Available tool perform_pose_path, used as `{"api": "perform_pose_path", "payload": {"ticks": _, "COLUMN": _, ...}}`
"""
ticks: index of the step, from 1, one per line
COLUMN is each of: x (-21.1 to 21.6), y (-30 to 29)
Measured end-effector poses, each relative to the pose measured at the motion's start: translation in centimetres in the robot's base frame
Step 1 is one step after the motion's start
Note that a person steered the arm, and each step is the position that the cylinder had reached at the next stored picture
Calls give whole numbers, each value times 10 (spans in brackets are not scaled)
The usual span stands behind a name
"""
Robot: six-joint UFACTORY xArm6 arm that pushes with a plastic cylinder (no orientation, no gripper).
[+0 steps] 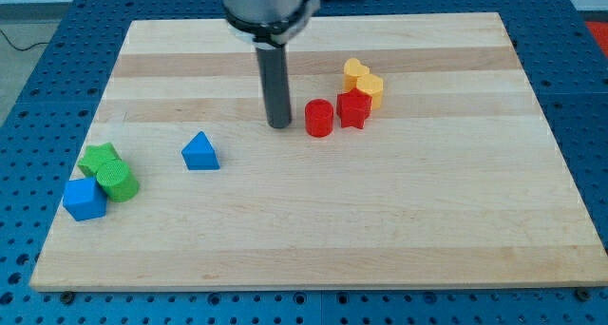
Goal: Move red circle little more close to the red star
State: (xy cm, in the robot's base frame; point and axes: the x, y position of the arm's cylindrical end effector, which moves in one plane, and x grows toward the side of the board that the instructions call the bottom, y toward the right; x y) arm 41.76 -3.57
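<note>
- My tip [279, 125]: bare rod end, no jaws to open or shut, holding nothing; sits on the board just to the view's left of the red circle [319, 118], small gap showing, not touching as far as I can tell.
- Red circle: just to the view's left of the red star [353, 108], looks v. close or touching; can't tell if any gap is left.
- Step, my read: approach done, push phase about to start or nearly finished.
- Next move needs: short, gentle nudge toward the view's right & slightly up, through the circle's centre, so it doesn't slip past the star.
- Beyond the star: two yellow blocks [363, 82] touching its upper side; a hard shove would shift the whole cluster.
- Room: open wood below & right of the circle; board [532, 220] edges well away.
- Blue triangle [199, 152], green blocks [110, 171], blue cube [84, 200] far to the circle's left, no bother.
</note>
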Motion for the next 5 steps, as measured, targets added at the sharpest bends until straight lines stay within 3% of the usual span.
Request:
{"api": "perform_pose_path", "payload": {"ticks": 3, "x": 55, "y": 66}}
{"api": "perform_pose_path", "payload": {"ticks": 4, "x": 61, "y": 61}}
{"api": "perform_pose_path", "payload": {"ticks": 5, "x": 50, "y": 17}}
